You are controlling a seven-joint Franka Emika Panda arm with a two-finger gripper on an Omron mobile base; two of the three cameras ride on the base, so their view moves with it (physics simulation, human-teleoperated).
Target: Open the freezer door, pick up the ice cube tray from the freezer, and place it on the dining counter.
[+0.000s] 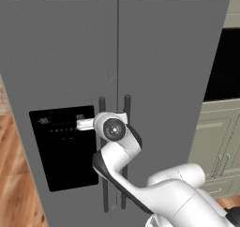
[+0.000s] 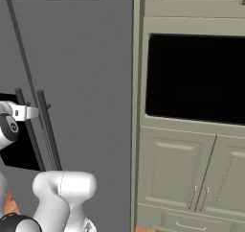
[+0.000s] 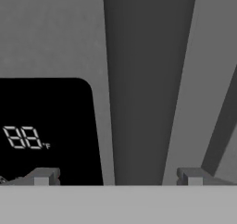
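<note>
One freezer door handle — upright, long axis vertical, between spread jaws

White rounded arm with dark joints and a grey round wrist cap.

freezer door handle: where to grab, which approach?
Take the freezer door by its long vertical bar handle, mid-height beside the black dispenser panel. Come straight on from the front, fingers either side of the bar: it stands off the door face, so they can pass around it. The open end effector already straddles it in the hand view.
</note>
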